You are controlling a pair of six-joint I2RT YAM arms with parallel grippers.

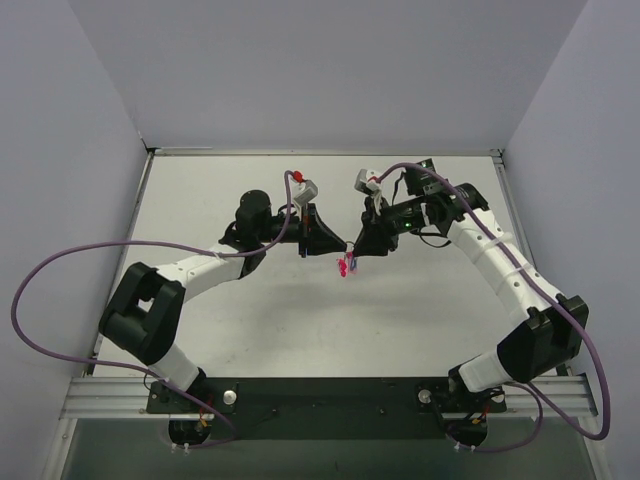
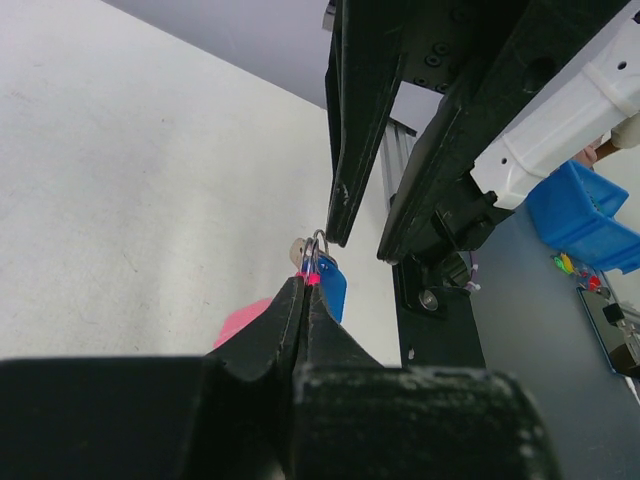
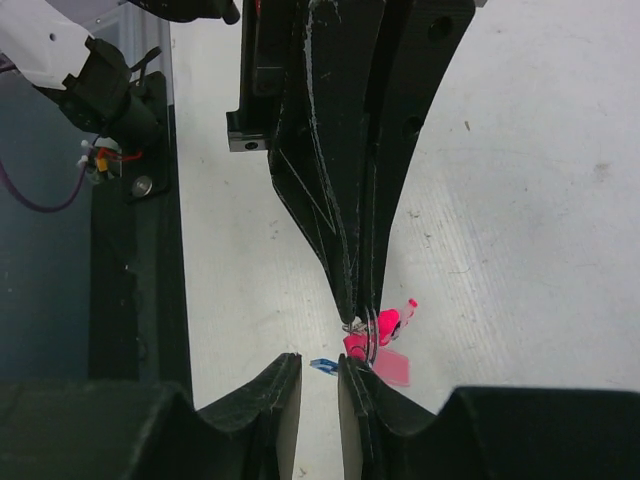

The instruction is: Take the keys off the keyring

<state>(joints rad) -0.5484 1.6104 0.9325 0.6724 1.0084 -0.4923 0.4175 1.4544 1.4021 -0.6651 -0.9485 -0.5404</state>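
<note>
surface [image 1: 260, 320]: pale and lightly speckled, spread out below the keyring [image 2: 318, 243] on every side.
pink keys [image 3: 385, 325]: bright pink heads bunched just under the keyring. in the top view they hung on its near side, toward the arm bases.
blue key [image 2: 331, 286]: blue head just beside the keyring, touching the pink bunch. in the right wrist view only a small blue tip showed, a little to the keyring's left, in front of the gap between the right fingers [image 3: 283, 400].
keyring: thin silvery wire loop, held up between the two arms and poking out just past the left fingers [image 2: 285, 320].
left fingers: pressed tight together with no gap, pinching the keyring where the coloured heads gathered. they lay on the keyring's left in the top view.
right fingers: parted by a narrow gap and gripping nothing. their tips sat just beside the keyring, on its right in the top view. whether one tip touched the wire, i could not tell.
</note>
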